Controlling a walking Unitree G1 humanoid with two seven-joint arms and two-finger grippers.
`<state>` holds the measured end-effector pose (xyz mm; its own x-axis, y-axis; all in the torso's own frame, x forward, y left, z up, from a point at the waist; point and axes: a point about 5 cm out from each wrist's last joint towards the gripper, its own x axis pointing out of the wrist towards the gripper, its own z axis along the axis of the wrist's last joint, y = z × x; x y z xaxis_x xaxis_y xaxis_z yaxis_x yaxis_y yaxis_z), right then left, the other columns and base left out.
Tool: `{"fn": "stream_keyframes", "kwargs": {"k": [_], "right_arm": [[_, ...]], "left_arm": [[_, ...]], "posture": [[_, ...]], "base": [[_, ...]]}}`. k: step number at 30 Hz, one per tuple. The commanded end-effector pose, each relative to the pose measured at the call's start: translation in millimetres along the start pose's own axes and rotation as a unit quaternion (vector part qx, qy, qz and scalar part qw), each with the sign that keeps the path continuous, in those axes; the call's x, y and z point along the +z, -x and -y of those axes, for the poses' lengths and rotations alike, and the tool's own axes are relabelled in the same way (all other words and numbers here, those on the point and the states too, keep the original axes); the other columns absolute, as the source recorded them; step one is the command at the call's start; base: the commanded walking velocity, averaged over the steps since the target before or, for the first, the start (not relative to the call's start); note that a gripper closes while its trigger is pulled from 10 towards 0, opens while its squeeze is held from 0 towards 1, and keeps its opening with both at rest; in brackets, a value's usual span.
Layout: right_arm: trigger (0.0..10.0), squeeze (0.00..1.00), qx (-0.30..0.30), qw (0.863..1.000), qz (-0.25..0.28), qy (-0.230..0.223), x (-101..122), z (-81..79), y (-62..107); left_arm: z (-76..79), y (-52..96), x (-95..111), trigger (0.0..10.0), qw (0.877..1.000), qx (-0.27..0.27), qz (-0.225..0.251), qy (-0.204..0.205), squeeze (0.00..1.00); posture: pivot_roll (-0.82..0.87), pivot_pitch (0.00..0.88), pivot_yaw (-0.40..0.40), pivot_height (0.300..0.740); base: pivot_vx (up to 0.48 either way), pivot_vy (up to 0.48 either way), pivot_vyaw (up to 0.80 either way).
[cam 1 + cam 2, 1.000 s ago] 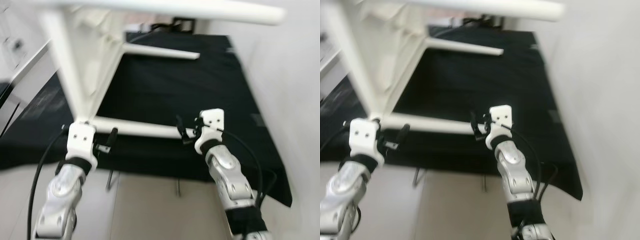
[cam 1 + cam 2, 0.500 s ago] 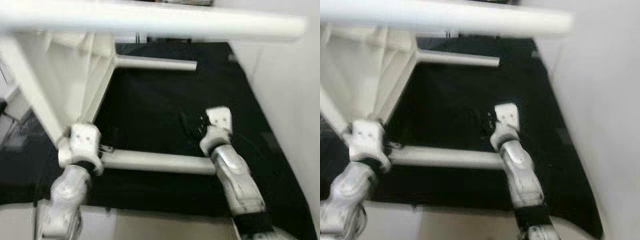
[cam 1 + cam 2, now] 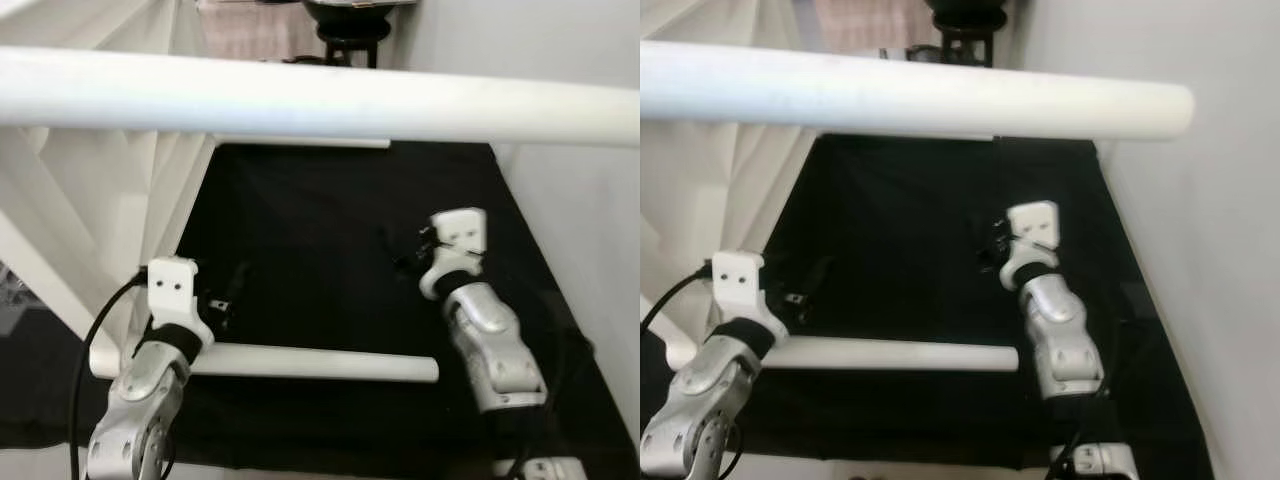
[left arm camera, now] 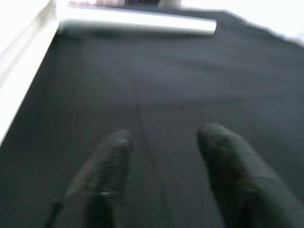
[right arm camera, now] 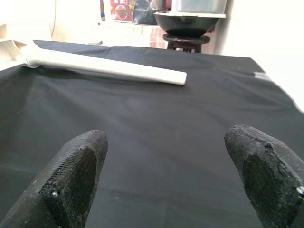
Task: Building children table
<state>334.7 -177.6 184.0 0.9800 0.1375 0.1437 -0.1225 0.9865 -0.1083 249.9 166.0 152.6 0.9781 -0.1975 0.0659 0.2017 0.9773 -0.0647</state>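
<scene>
Both jaws spread, holding nothing. My left gripper [image 3: 232, 290] and right gripper [image 3: 408, 250] hover over the black mat [image 3: 320, 220]. The table [image 3: 110, 190] lies on its side there, legs [image 3: 320, 362] reachable for assembly.

no readable text, labels or numbers anywhere
</scene>
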Motion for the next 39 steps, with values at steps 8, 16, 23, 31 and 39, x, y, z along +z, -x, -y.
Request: {"fn": "stream_keyframes", "kwargs": {"k": [8,16,23,31,39], "right_arm": [[10.0,0.0,0.003,1.0,-0.013,0.0,-5,1.3,7.2],[10.0,0.0,0.007,1.0,-0.011,0.001,-4,-2.7,3.3],[10.0,0.0,0.0,1.0,-0.013,0.004,-4,1.3,6.5],[10.0,0.0,0.006,1.0,-0.007,0.012,-2,5.2,11.5],[10.0,0.0,0.009,1.0,-0.011,0.012,-4,2.3,10.5]], "left_arm": [[13.6,10.0,-1,0.0,0.999,-0.033,-0.006,-0.02,0.0],[20.1,6.7,12,0.0,0.997,-0.051,0.015,-0.056,0.0],[5.6,14.4,4,0.0,1.0,0.009,0.004,-0.023,0.0],[-5.8,20.0,-6,10.0,0.998,0.042,-0.024,-0.038,0.0],[9.0,18.8,-6,10.0,0.997,-0.006,-0.034,-0.065,0.0]], "posture": [[0.04,0.187,-0.036,0.74],[0.04,0.187,-0.03,0.74],[0.04,0.192,-0.026,0.74],[0.04,0.193,-0.025,0.74],[0.04,0.188,-0.031,0.74]], "base": [[0.0,0.0,0.0],[0.0,0.0,0.0],[0.0,0.0,0.0],[0.0,0.0,0.0],[0.0,0.0,0.0]]}}
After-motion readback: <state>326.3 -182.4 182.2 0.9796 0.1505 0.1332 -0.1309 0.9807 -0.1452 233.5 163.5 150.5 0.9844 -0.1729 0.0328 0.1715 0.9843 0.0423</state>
